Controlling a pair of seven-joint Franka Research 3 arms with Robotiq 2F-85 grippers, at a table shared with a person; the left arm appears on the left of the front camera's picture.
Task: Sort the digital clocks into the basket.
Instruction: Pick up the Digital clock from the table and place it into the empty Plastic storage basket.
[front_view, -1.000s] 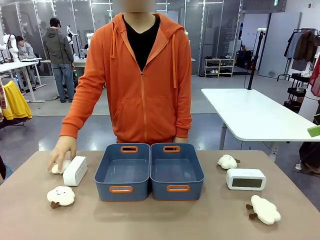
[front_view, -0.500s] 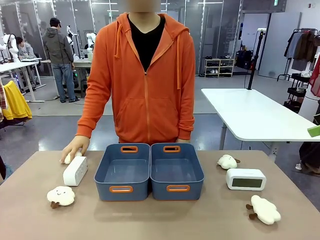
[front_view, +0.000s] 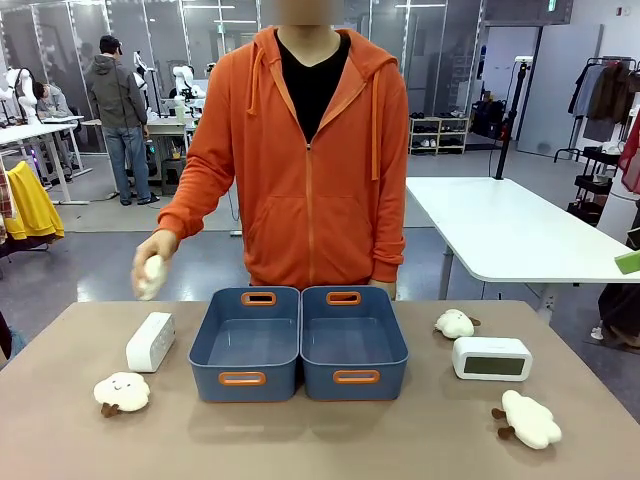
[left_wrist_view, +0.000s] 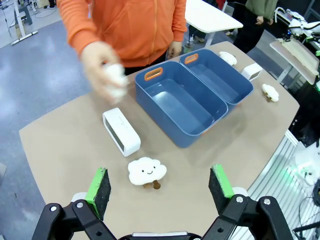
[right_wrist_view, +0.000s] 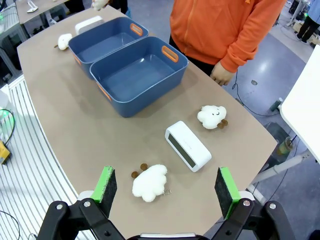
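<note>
Two white digital clocks lie on the table. One clock (front_view: 150, 341) (left_wrist_view: 121, 131) is left of the baskets, the other clock (front_view: 491, 357) (right_wrist_view: 188, 145) to their right. Two identical blue baskets, the left basket (front_view: 280, 386) and the right basket (front_view: 386, 384), stand side by side mid-table, both empty; I cannot tell which one the task means. My left gripper (left_wrist_view: 160, 185) hangs open high above the left clock and a plush. My right gripper (right_wrist_view: 165, 185) hangs open high above the right clock, holding nothing.
The person in an orange hoodie stands at the far edge, one hand (front_view: 152, 270) holding a white plush in the air. Plush toys lie at front left (front_view: 121, 392), front right (front_view: 530, 418) and back right (front_view: 456, 323).
The person's hand picked up the plush that lay beside the left clock and raised it off the table. The person shifted to the right. Clocks and baskets have not moved.
</note>
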